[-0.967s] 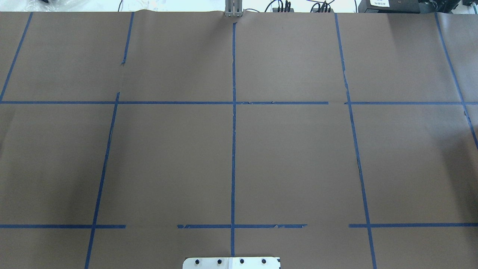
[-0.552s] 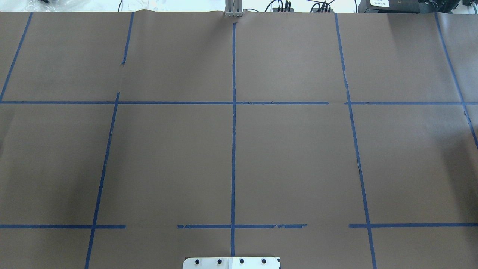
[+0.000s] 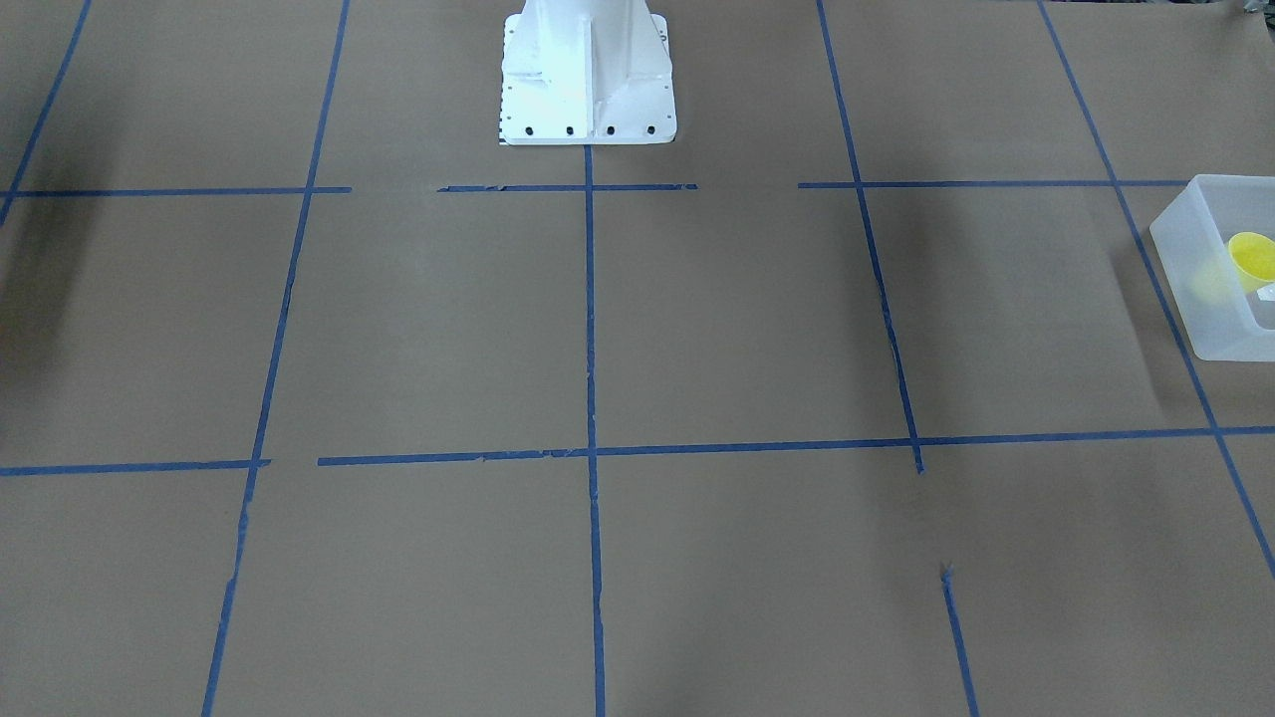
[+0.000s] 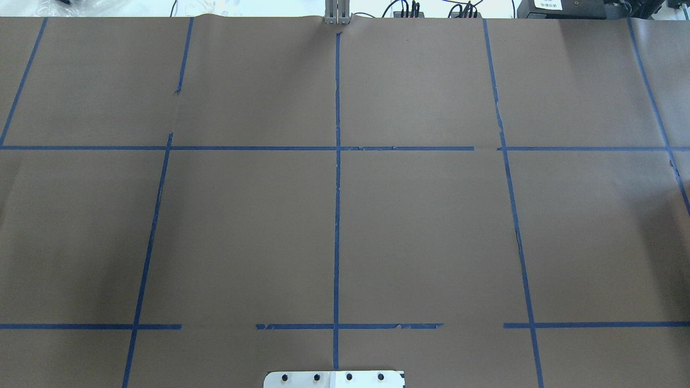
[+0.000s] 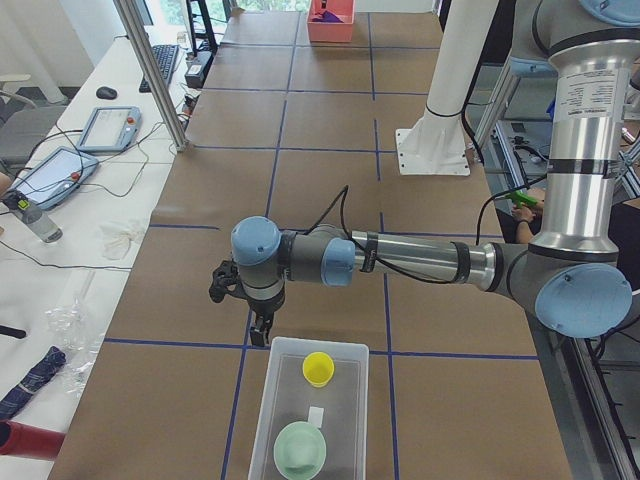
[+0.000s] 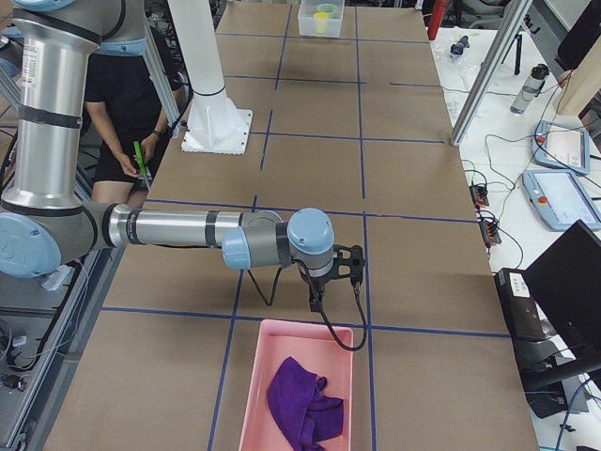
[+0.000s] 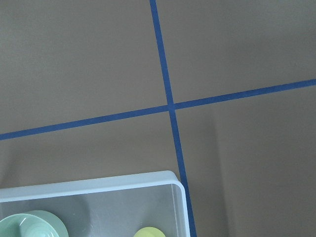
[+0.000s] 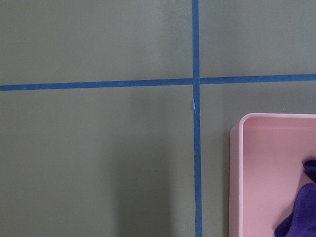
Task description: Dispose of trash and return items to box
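Note:
The box, a frosted-white bin [image 5: 266, 410], stands at the table's end on my left; it also shows in the front view [image 3: 1190, 249] and the left wrist view [image 7: 98, 183]. Inside it stand the yellow cup [image 5: 318, 367], also seen in the front view [image 3: 1251, 257], a pale green bowl [image 5: 300, 450] and a small white label [image 5: 316, 415]. My left gripper [image 5: 261, 336] hangs just beyond the box's far rim, pointing down. My right gripper [image 6: 316, 303] hangs just beyond a pink bin. Both show only in side views, so I cannot tell whether they are open or shut.
A pink bin [image 6: 246, 395] with a purple cloth [image 6: 299, 406] stands at the table's end on my right, also in the right wrist view [image 8: 237, 163]. The white robot base [image 3: 588, 75] stands at the table's middle edge. Operators' tablets, cables and bottles lie beyond the far edge.

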You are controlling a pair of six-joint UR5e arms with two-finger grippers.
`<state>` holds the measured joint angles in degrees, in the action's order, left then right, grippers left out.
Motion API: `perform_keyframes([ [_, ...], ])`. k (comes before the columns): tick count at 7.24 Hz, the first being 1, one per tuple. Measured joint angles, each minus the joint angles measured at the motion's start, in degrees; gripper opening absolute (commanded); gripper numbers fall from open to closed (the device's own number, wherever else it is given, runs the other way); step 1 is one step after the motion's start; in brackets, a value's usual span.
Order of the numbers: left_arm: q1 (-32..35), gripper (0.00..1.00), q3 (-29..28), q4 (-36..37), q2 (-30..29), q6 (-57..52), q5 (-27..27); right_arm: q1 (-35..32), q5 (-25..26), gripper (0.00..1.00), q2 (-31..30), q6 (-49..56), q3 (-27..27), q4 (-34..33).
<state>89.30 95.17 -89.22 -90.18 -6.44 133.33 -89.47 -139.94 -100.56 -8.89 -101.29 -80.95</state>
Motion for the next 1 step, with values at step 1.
perform_keyframes([
  [1,0.00,1.00,-0.04,-0.04,0.00,-0.02,0.00,0.00,-0.04,1.00,0.01,0.01,-0.03,0.00],
])
